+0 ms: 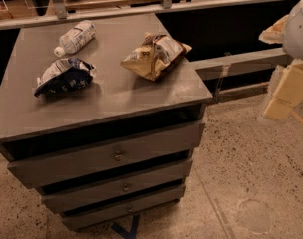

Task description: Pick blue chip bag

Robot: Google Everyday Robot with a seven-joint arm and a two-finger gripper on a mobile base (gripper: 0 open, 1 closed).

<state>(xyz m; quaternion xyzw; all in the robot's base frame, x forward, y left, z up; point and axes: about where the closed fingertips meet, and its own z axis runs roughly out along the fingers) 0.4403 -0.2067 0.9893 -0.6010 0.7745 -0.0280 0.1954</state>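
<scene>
The blue chip bag (65,76) is a small crumpled navy foil bag with white patches. It lies on the left part of the grey drawer cabinet's top (116,96). My gripper (285,92) shows as cream-coloured blocks at the right edge, off to the right of the cabinet. It hangs above the level of the cabinet top and far from the bag. The white arm housing (300,26) is above it.
A tan-yellow and brown chip bag (155,55) lies at the top's right middle. A white-labelled plastic bottle (75,37) lies on its side at the back left. A rail and shelf (166,4) run behind the cabinet. Speckled floor (251,183) lies in front and to the right.
</scene>
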